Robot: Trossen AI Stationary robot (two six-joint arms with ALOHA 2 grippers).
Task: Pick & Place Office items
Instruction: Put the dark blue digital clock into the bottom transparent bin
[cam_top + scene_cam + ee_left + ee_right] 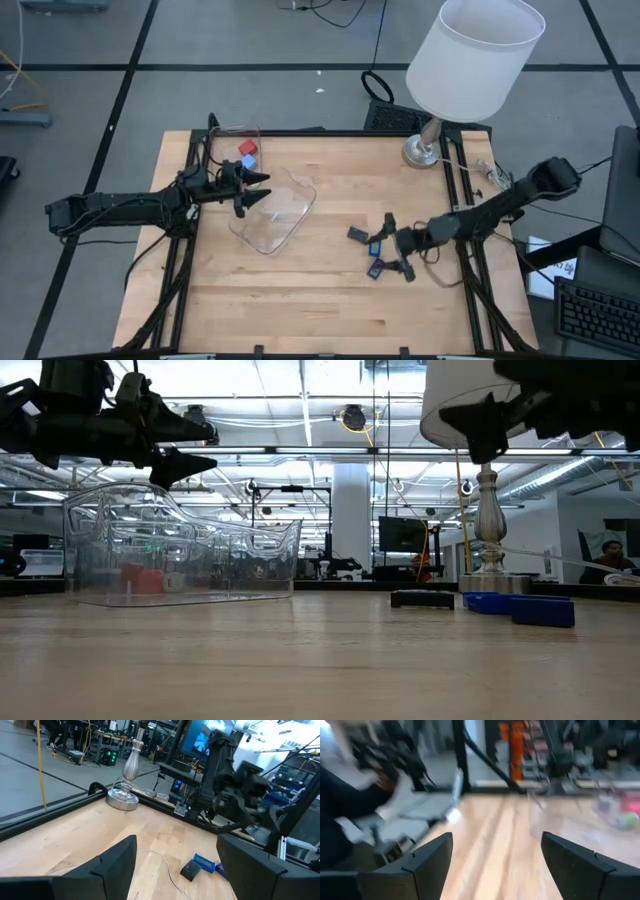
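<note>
Our left hand [258, 190] hangs released over the clear plastic container [272, 212]; our right hand [397, 245], also released, hovers above small blue and dark rectangles [377, 268] on the wooden tabletop [320, 300].

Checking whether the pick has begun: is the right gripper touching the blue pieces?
Apart. The low view shows the right gripper high above the blue pieces on the table.

A light wooden table [300, 300] with a black frame carries everything. A clear plastic container [272, 215] rests left of centre, another container [236, 145] at the far left edge. The lamp base [424, 152] stands far right. Small dark and blue pieces [375, 245] lie right of centre.
</note>
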